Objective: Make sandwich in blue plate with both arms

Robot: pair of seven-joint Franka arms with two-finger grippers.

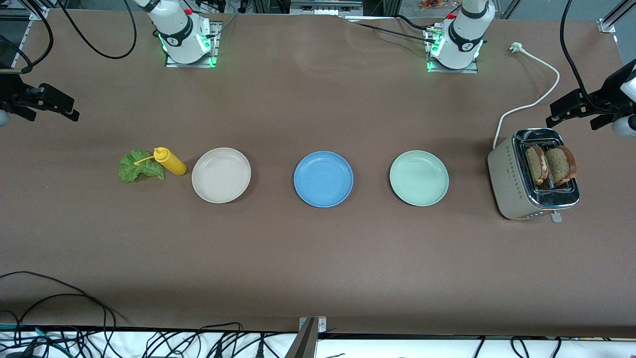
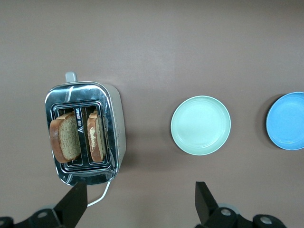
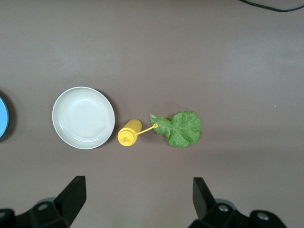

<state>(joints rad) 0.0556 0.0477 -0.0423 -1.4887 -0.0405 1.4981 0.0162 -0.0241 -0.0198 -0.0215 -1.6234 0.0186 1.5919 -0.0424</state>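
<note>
The blue plate [image 1: 323, 179] sits empty mid-table, between a cream-white plate [image 1: 221, 175] and a mint-green plate [image 1: 419, 178]. Two bread slices [image 1: 561, 164] stand in the slots of a silver toaster [image 1: 512, 184] at the left arm's end. A green lettuce leaf [image 1: 139, 166] lies at the right arm's end. My left gripper [image 1: 549, 114] is open and empty, up over the table beside the toaster [image 2: 116, 128]; its wrist view shows the bread [image 2: 66, 137]. My right gripper [image 1: 75, 112] is open and empty, over the table near the lettuce [image 3: 180, 128].
A yellow squeeze bottle [image 1: 170, 161] stands upright between the lettuce and the cream-white plate, its nozzle over the leaf. The toaster's white cord [image 1: 536, 99] runs toward the left arm's base. Black cables lie along the table's near edge.
</note>
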